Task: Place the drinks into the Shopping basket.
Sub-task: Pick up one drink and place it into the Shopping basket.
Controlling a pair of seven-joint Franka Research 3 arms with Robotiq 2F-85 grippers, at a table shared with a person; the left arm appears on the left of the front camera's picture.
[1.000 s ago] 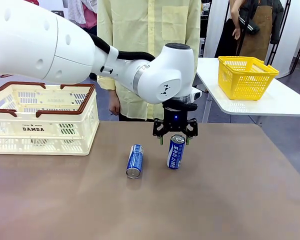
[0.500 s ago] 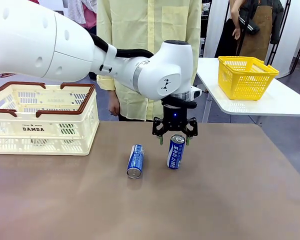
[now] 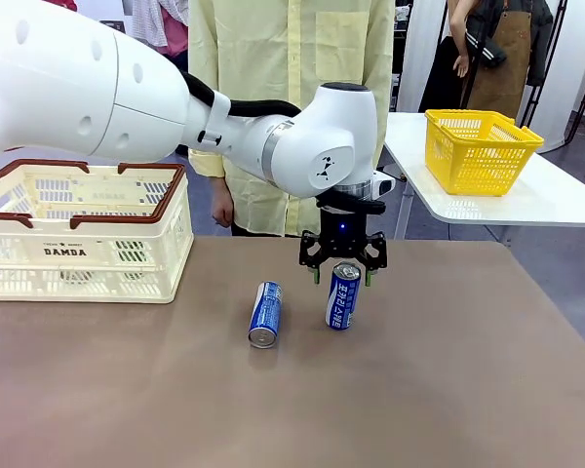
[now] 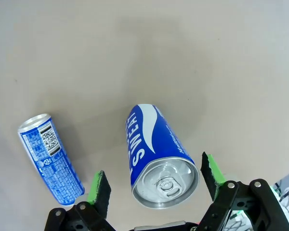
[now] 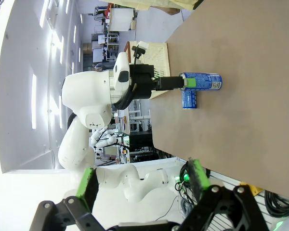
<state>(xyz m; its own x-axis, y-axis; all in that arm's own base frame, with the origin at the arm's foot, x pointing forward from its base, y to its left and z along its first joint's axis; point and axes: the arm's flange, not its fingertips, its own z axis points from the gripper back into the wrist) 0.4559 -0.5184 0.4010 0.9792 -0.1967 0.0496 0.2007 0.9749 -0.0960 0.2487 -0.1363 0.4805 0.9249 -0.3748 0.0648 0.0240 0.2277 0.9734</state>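
Two in our count, upright blue can (image 3: 342, 295) standing vertical between left gripper (image 3: 342, 279) spread fingers, lying blue can (image 3: 263, 314) long axis near-to-far, right gripper (image 5: 142, 182) spread.

Standing blue can (image 3: 342, 295), lying can (image 3: 263, 314), cream basket (image 3: 78, 252)

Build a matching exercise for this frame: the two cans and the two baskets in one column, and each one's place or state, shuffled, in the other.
Things:
1. right blue can
2. left blue can
3. cream basket
4. yellow basket

Places or states:
A. on the white side table
B. lying on its side on the brown table
C. upright, its top between the pads of the open left pincer
D. at the left of the brown table

Pairs: 1-C, 2-B, 3-D, 4-A
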